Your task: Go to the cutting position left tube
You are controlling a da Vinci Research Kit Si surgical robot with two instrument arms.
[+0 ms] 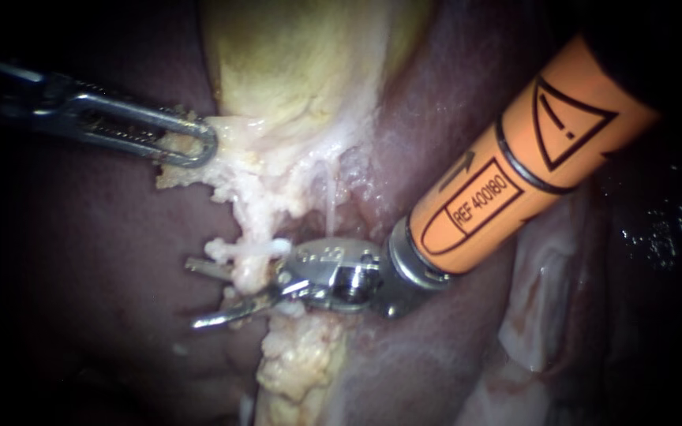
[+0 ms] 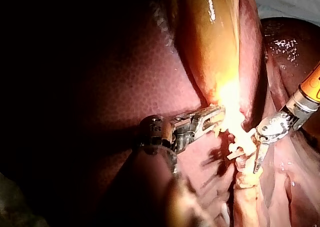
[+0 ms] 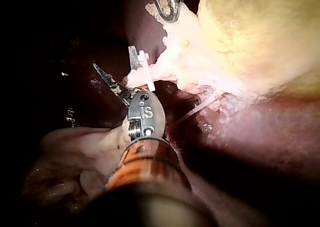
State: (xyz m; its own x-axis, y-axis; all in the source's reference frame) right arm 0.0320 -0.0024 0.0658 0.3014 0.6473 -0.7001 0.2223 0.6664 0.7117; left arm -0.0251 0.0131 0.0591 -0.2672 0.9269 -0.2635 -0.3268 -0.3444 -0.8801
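Observation:
The yellow gallbladder (image 1: 301, 71) narrows into pale fatty tissue (image 1: 238, 170). My left instrument (image 1: 191, 146) is shut on that tissue's edge; it also shows in the left wrist view (image 2: 212, 118). From the tissue a pale tube (image 1: 250, 225) runs down, the left of two strands, crossed by a white clip (image 1: 258, 249). My right instrument (image 1: 192, 293), on an orange shaft (image 1: 515, 166), holds its two blades open astride this tube just below the clip. The right wrist view shows the blades (image 3: 120, 69) spread beside the clip (image 3: 145, 69).
Dark red liver (image 1: 80, 276) surrounds the field. A thin whitish strand (image 1: 330, 197) hangs to the right of the tube. Lumpy yellow fat (image 1: 297, 363) continues below the blades. Pale folded tissue (image 1: 538, 300) lies under the orange shaft.

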